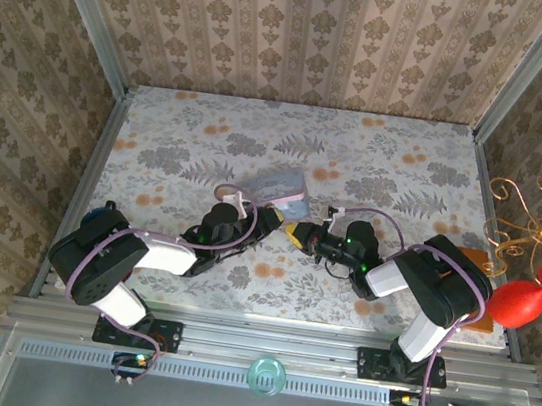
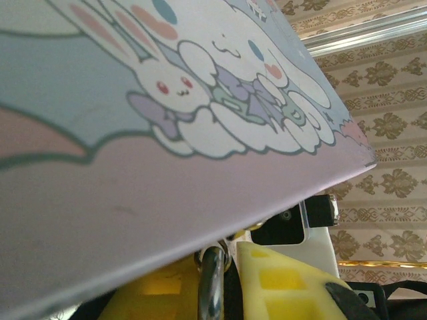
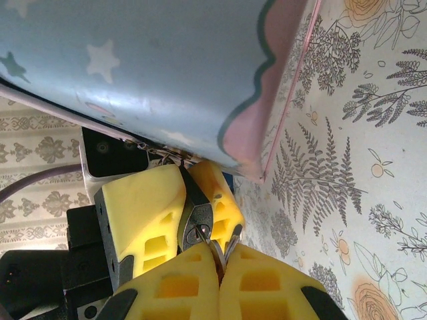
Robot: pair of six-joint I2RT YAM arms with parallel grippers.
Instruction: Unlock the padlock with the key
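Your left tool point(image 3: 189, 200) is closed down to a narrow gap on the padlock point(image 3: 195, 219). Its yellow pads clamp the dark body from both sides, and in the left wrist view the silvery shackle stands up between them. Your right tool point(image 3: 220, 270) is fully closed, with its two pads pressed together on the key point(image 3: 215, 250), a thin sliver of grey metal poking out of the pinch. The key's tip is right at the near end of the padlock, but I cannot tell whether it has entered the keyhole. The two tools meet nose to nose at mid-bench point(image 1: 408, 162). The bluish cartoon-printed pouch point(image 1: 278, 189) lies just behind them, its edge overhanging the left tool's fingers.
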